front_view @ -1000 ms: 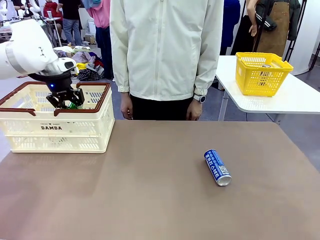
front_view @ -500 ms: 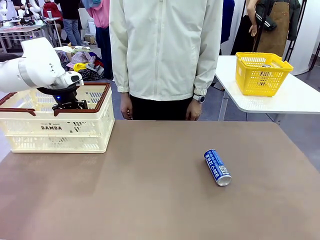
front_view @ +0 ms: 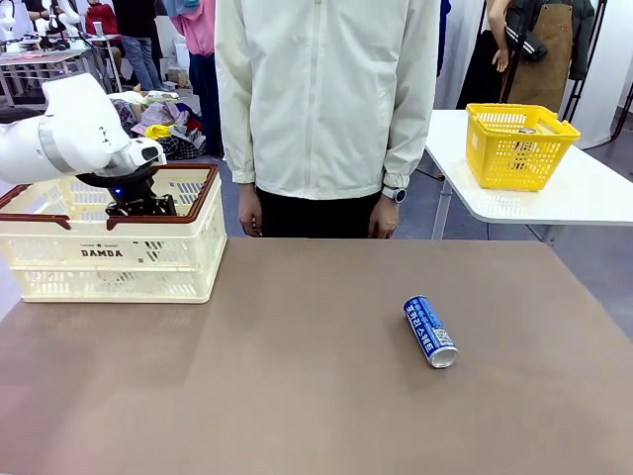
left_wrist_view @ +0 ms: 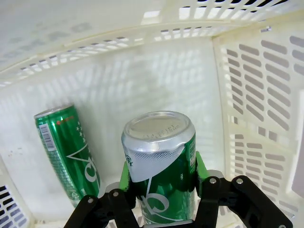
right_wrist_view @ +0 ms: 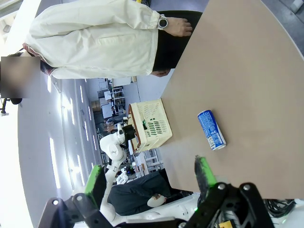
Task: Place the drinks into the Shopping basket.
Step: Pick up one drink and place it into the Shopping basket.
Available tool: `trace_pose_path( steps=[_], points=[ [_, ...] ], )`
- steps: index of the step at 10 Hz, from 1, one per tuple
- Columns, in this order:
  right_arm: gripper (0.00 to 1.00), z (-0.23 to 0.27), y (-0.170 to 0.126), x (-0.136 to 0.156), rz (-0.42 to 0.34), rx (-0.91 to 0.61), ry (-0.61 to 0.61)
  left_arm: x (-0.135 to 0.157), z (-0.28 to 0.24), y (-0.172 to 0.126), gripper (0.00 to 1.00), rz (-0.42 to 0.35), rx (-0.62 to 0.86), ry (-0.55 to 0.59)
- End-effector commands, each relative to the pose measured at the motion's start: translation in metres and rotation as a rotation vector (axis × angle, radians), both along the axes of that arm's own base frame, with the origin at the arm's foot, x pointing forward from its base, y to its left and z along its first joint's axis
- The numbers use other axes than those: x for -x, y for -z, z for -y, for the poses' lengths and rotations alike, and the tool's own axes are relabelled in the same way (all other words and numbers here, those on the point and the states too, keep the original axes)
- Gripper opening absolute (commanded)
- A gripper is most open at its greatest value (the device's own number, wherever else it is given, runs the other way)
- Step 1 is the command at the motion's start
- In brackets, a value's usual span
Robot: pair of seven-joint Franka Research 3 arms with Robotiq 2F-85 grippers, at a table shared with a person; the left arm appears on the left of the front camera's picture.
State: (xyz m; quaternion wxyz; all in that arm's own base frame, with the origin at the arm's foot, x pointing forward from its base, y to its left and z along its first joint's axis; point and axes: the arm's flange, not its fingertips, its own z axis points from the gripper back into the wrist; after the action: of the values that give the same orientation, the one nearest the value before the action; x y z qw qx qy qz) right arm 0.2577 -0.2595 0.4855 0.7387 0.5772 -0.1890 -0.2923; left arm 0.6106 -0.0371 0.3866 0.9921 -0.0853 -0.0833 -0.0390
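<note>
Here, the left claw (left_wrist_view: 161, 169) clamps a green can (left_wrist_view: 159, 142) inside the "DAMDA" basket (front_view: 59, 255); the right claw (right_wrist_view: 150, 176) gapes.

— Where to look for the big basket (front_view: 109, 252)?
— On the table (front_view: 297, 416), at the far left.
— And inside?
— Down in it, the left gripper (left_wrist_view: 161, 172), closed around the held can (left_wrist_view: 159, 152). Just beside that, a second can (left_wrist_view: 66, 152), lying on the bottom by a wall.
— On the table itself?
— One loose can (front_view: 430, 332), lying right of the middle, well apart from the big basket.
— Behind?
— A person (front_view: 326, 99) at the far edge. Farther right, a small basket (front_view: 519, 148) on a side table (front_view: 593, 198).
</note>
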Motion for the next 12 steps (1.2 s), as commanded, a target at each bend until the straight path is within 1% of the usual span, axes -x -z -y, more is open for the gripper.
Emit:
trace_pose_path(
  steps=[1, 2, 3, 4, 7, 9, 11, 12],
  points=[
    [1.0, 0.001, -0.001, 0.0, 0.023, 0.011, -0.013, 0.006, -0.003, -0.011, 0.0, 0.026, 0.008, 0.028],
    [1.0, 0.001, -0.001, 0.0, 0.023, 0.011, -0.013, 0.006, -0.003, -0.012, 0.06, 0.023, 0.006, 0.027],
    [1.0, 0.001, -0.001, 0.0, 0.023, 0.011, -0.013, 0.006, -0.003, -0.011, 0.63, 0.012, 0.007, 0.025],
    [1.0, 0.001, -0.001, 0.0, 0.023, 0.011, -0.013, 0.006, -0.003, -0.011, 1.0, 0.007, 0.003, 0.024],
    [1.0, 0.001, -0.001, 0.0, 0.023, 0.011, -0.013, 0.006, -0.008, -0.014, 1.0, 0.007, 0.016, 0.014],
    [1.0, 0.001, -0.001, 0.0, 0.023, 0.011, -0.013, 0.007, -0.012, -0.019, 1.0, 0.021, 0.018, 0.008],
    [1.0, 0.001, -0.001, 0.0, 0.023, 0.011, -0.013, 0.011, -0.018, -0.032, 1.0, 0.061, 0.013, -0.004],
    [1.0, 0.001, -0.001, 0.0, 0.023, 0.011, -0.013, 0.017, -0.023, -0.048, 1.0, 0.105, 0.02, -0.014]
  ],
)
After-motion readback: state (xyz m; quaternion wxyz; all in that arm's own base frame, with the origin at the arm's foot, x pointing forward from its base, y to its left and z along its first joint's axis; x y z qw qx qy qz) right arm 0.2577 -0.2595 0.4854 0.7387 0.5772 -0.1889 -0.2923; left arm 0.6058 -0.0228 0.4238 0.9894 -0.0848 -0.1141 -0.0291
